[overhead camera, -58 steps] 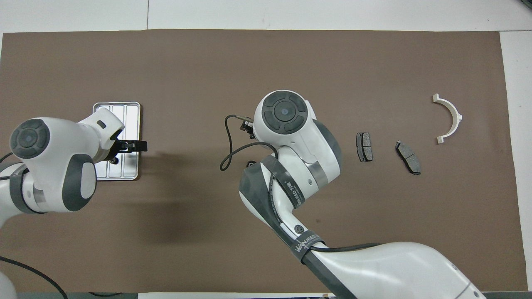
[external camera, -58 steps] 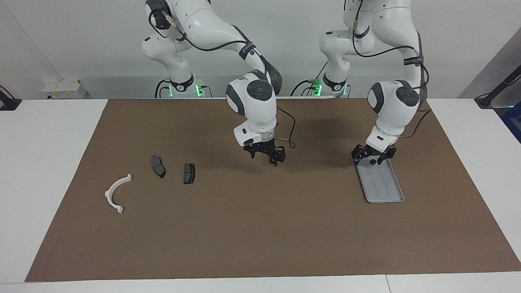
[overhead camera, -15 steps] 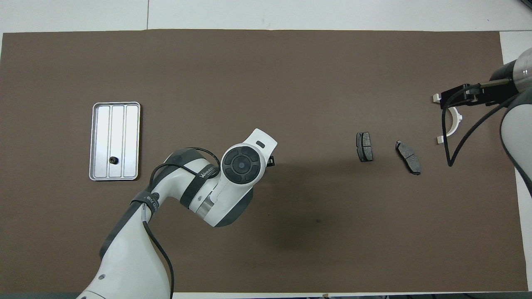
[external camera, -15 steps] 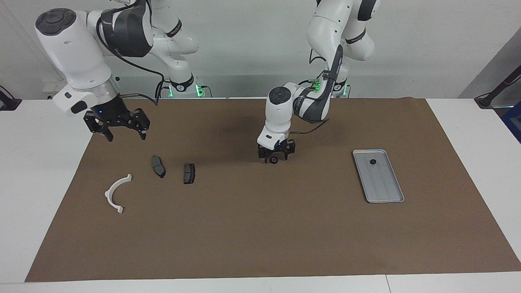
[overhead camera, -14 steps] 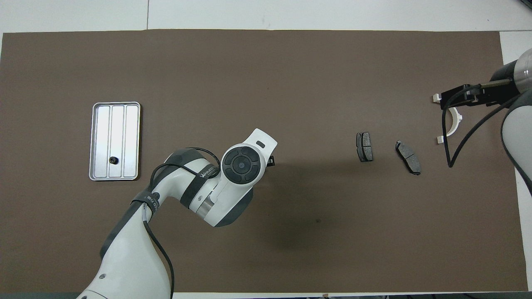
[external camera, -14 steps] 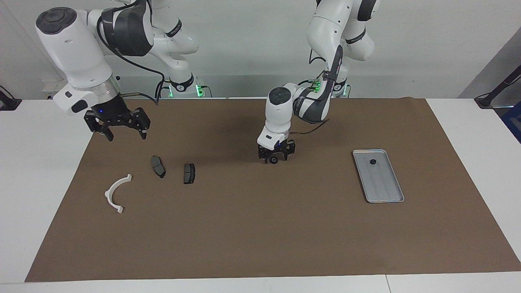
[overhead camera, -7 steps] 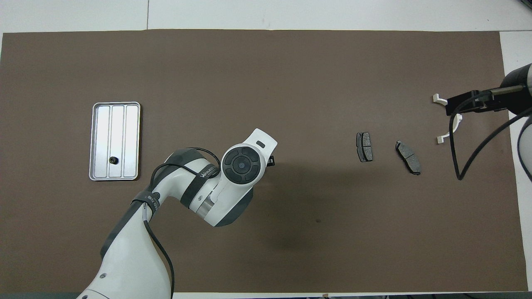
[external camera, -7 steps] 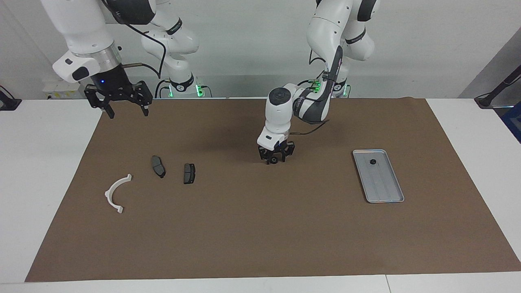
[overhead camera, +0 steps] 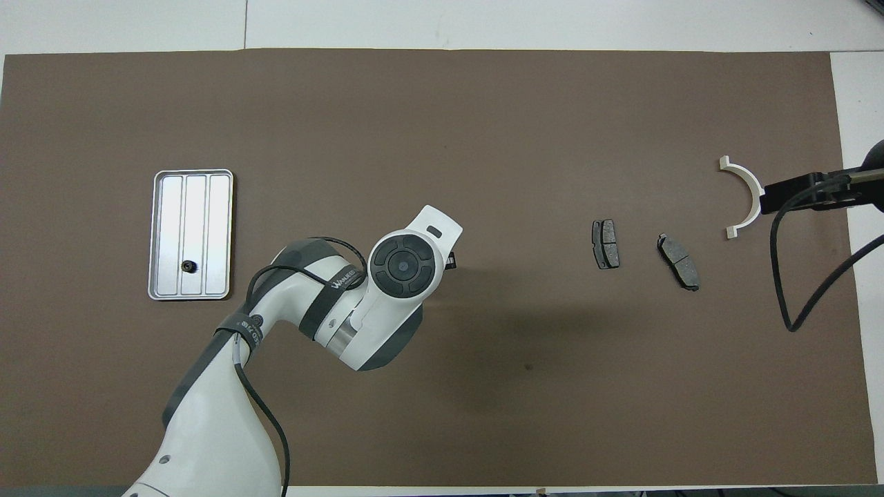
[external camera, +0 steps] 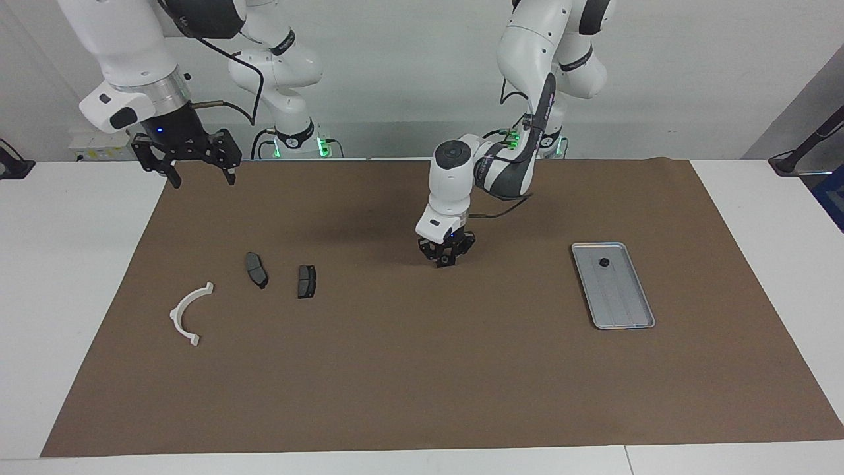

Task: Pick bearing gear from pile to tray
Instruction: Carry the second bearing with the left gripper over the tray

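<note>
My left gripper point(external camera: 446, 259) is down at the middle of the brown mat point(external camera: 422, 369), shut on a small black bearing gear point(external camera: 445, 262) at its fingertips. In the overhead view the left wrist point(overhead camera: 404, 264) hides that gear. Another black gear point(external camera: 603, 262) lies in the silver tray point(external camera: 623, 310) toward the left arm's end, at the tray's end nearer the robots. The tray point(overhead camera: 169, 235) and its gear point(overhead camera: 187, 266) also show from overhead. My right gripper point(external camera: 200, 175) hangs open and empty, high over the mat's edge by the right arm's base.
What is left of the pile lies toward the right arm's end: a white curved arc point(external camera: 190, 313) and two dark grey pads point(external camera: 256, 269) point(external camera: 306, 280). From overhead the arc point(overhead camera: 747, 195) sits beside the right gripper's black bar point(overhead camera: 804, 191).
The left gripper's fingers have drawn together around the gear at the mat's middle. The right arm has risen and pulled back toward its base, off the white arc.
</note>
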You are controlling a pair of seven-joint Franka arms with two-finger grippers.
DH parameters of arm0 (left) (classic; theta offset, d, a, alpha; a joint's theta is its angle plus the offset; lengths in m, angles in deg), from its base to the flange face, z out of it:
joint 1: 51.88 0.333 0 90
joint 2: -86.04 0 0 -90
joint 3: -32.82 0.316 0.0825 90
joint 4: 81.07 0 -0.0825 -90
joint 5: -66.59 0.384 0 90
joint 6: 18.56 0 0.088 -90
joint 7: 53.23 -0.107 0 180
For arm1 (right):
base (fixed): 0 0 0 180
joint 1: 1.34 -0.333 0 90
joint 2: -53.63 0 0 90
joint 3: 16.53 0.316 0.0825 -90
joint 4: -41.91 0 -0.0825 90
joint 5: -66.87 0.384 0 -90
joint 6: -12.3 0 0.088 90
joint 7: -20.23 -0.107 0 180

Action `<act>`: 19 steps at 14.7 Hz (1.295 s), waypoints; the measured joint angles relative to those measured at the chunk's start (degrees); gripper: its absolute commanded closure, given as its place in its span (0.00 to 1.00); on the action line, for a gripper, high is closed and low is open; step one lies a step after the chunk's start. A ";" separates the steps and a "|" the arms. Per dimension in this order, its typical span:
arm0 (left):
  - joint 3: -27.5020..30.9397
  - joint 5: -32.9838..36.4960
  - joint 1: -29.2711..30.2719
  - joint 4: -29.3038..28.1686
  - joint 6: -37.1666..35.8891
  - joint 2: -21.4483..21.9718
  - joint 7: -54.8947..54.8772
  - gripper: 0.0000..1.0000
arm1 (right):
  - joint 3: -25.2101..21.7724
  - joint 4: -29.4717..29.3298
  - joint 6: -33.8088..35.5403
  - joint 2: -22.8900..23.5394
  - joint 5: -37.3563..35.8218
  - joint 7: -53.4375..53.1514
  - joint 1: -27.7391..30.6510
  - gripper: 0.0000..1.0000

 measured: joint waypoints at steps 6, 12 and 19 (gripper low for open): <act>0.75 0.41 7.63 15.04 -15.97 -0.87 -5.69 0.86 | -0.02 0.98 0.00 -0.24 0.00 0.00 0.00 0.00; 1.13 -1.17 23.37 19.01 -24.88 2.50 -30.59 0.84 | -0.07 0.99 -0.03 -0.28 0.00 0.00 0.00 0.00; 1.18 -3.45 39.98 15.03 -20.76 3.51 -54.98 0.85 | -0.08 1.00 -0.02 -0.28 0.00 0.00 -0.07 0.00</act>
